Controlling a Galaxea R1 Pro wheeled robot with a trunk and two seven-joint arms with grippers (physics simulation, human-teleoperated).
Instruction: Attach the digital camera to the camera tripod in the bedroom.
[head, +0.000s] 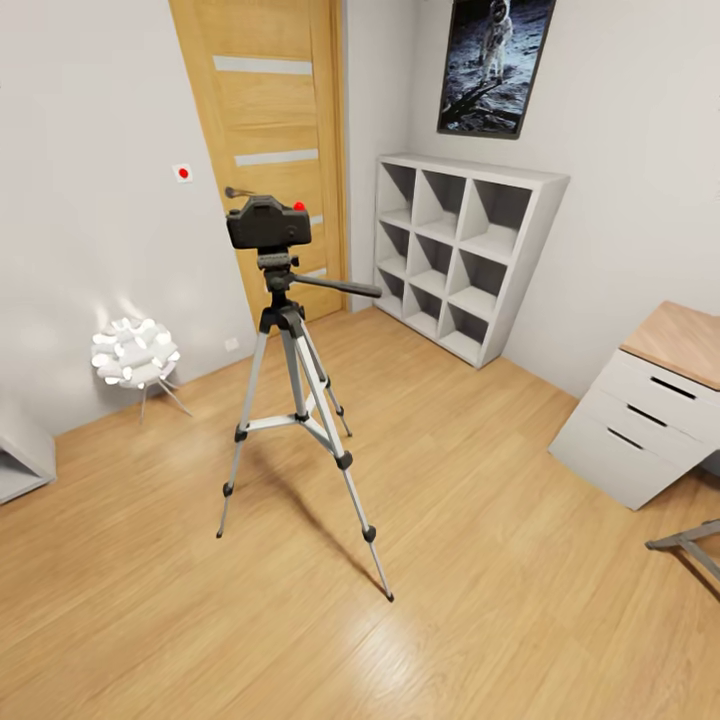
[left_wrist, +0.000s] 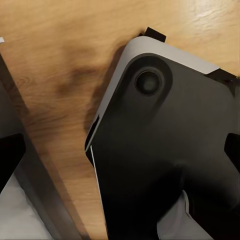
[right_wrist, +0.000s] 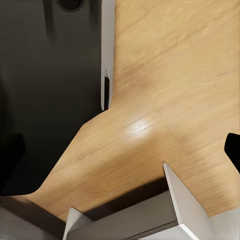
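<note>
The camera tripod (head: 295, 400) stands on the light wood floor in the middle of the head view, its silver legs spread and its long black handle (head: 335, 286) pointing right. The black digital camera (head: 268, 222) sits on the tripod's pan head, with its red dot (head: 299, 206) on top. In the left wrist view my left gripper (left_wrist: 120, 155) hangs over the floor beside my dark base (left_wrist: 165, 150), with dark fingertips (left_wrist: 9, 160) at the picture's edges, far apart. My right gripper (right_wrist: 120, 150) is likewise spread wide, one fingertip (right_wrist: 233, 150) showing above bare floor.
A wooden door (head: 270, 130) and a white cube shelf (head: 455, 250) stand behind the tripod. A glowing white floor lamp (head: 133, 352) is at the left wall. A white drawer unit with a wood top (head: 650, 410) stands at the right, with a grey metal leg (head: 690, 540) below it.
</note>
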